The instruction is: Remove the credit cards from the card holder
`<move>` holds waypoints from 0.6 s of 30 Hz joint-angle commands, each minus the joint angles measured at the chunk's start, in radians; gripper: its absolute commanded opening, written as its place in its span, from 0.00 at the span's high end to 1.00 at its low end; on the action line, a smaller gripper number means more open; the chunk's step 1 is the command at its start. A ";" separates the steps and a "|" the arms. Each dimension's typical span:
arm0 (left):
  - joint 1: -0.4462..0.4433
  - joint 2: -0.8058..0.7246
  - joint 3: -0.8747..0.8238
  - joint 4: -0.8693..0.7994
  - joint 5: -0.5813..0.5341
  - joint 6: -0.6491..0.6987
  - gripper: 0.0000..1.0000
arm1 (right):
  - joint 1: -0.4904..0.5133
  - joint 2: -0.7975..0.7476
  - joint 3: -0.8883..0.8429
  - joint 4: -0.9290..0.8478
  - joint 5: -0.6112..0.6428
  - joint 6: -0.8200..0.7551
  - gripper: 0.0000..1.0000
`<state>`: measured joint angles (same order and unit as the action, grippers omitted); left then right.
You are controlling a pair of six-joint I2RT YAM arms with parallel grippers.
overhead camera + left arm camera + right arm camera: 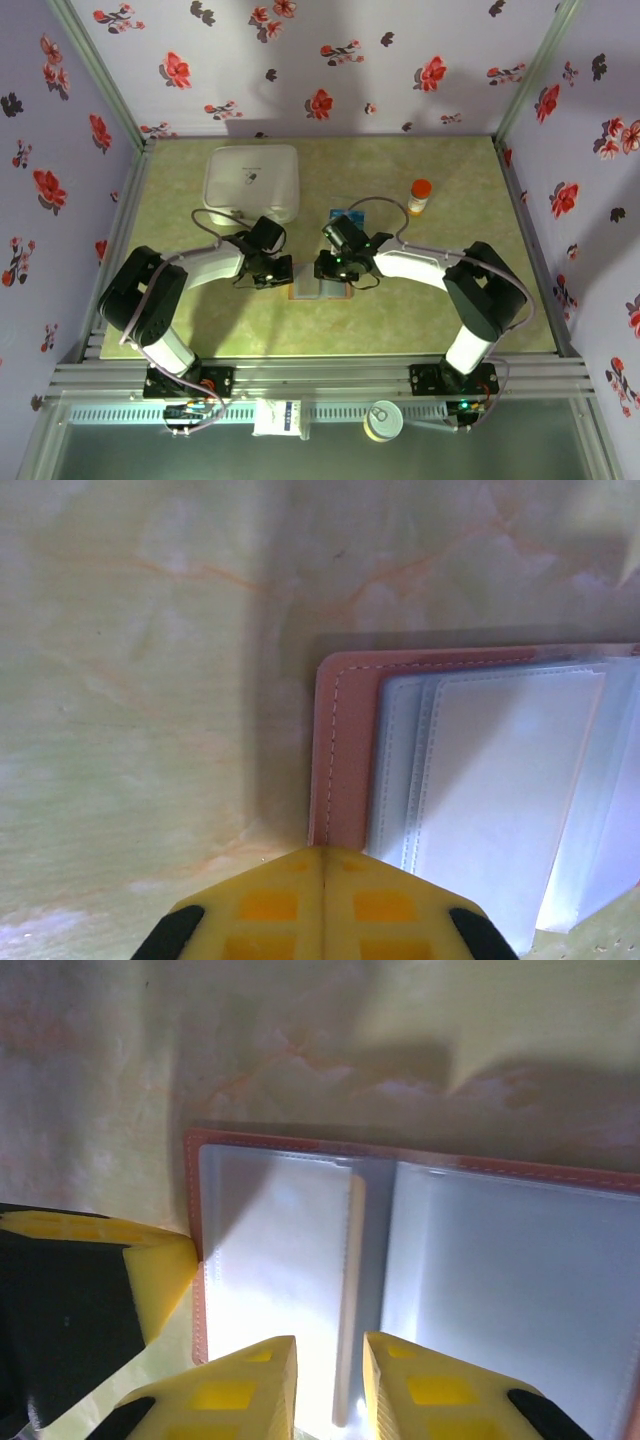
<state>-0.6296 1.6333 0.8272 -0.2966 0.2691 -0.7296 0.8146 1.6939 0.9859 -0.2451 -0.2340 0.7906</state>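
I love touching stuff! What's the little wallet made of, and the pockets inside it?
The card holder cover looks like matte reddish-brown leather, maybe imitation, with pale stitching along its edge. Its inner pockets look like thin frosted plastic, shiny where light hits.

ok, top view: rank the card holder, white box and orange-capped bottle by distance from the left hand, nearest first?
1. card holder: lying open right beside the left hand, just to its right.
2. white box: farther back, behind the hand and slightly left.
3. orange-capped bottle: farthest, at the back right, well across from the hand.
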 commanded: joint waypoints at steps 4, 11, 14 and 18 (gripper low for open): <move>-0.004 -0.011 -0.023 -0.019 -0.001 0.017 0.99 | 0.015 0.044 0.041 0.053 -0.045 0.049 0.75; -0.002 -0.002 -0.013 -0.034 -0.014 0.027 0.99 | 0.020 0.092 0.058 0.068 -0.067 0.062 0.75; -0.002 -0.008 -0.022 -0.032 -0.017 0.023 0.99 | 0.022 0.107 0.061 0.062 -0.076 0.062 0.76; 0.000 -0.009 -0.022 -0.035 -0.024 0.025 1.00 | 0.023 0.109 0.056 0.047 -0.058 0.058 0.75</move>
<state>-0.6292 1.6295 0.8215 -0.2909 0.2687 -0.7258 0.8276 1.7912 1.0222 -0.1871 -0.2928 0.8391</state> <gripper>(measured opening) 0.044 0.246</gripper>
